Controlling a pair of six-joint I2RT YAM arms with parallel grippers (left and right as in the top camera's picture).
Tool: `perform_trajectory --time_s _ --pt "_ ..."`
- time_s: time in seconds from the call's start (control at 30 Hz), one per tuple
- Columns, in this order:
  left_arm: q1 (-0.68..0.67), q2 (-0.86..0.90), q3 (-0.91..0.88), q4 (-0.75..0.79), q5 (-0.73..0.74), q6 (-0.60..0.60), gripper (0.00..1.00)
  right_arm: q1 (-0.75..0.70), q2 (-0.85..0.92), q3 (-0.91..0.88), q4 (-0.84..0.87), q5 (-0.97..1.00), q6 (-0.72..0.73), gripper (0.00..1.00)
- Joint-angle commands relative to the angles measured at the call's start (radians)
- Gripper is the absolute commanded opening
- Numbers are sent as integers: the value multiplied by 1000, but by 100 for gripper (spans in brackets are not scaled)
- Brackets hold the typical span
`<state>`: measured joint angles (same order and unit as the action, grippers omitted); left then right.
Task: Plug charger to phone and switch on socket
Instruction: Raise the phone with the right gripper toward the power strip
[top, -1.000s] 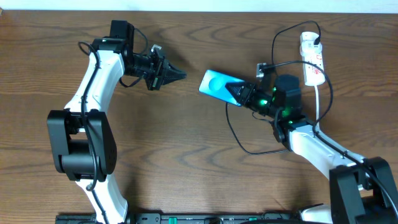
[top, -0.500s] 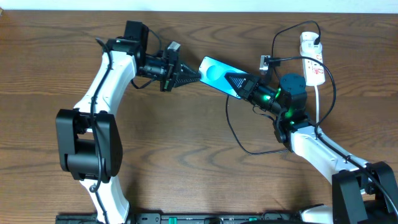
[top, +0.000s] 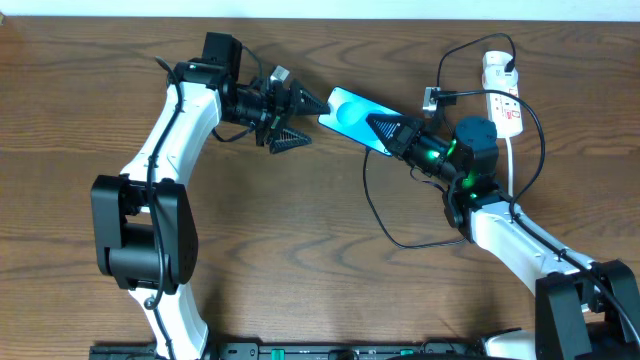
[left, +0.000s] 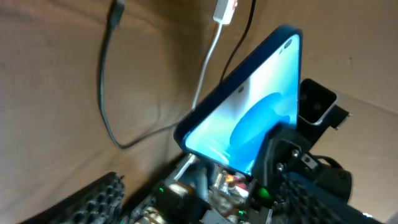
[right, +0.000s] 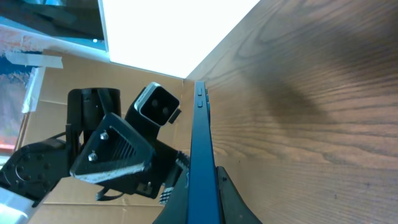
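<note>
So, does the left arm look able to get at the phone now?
Probably yes. The left gripper, jaws open, is right at the near end of the phone, with nothing between them. The right gripper holds the other end.

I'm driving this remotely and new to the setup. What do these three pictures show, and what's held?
Two robot arms stand at a wooden table. One picture looks down from above; the others come from a camera on each wrist. The right tool is shut on the phone, seen edge-on in its own camera. The left tool is open near the phone's free end, its camera facing the blue screen. On the table lie the black charger cable and the white socket strip.
</note>
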<state>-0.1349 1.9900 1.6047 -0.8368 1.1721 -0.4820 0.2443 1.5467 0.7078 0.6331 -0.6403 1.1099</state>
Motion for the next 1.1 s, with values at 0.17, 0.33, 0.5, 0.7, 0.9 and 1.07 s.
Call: perform_trajectory --time_s 0.17,0.33,0.5,0.7,0.9,1.07 --pt "-2 -18 6 145 96 41 86 -9 -26 74 14 -1 19 1" --pt "2 -64 6 248 118 14 87 -9 -26 126 14 2 44 1" --pt "16 -154 6 305 43 -57 87 -9 -26 175 14 2 58 1" --pt "25 -215 6 304 5 -146 88 -9 -26 230 14 2 64 1" --pt "25 -206 -10 304 9 -160 91 -39 -26 261 15 -6 69 1" --pt "24 -206 -32 311 9 -159 92 -85 -26 262 15 -43 90 1"
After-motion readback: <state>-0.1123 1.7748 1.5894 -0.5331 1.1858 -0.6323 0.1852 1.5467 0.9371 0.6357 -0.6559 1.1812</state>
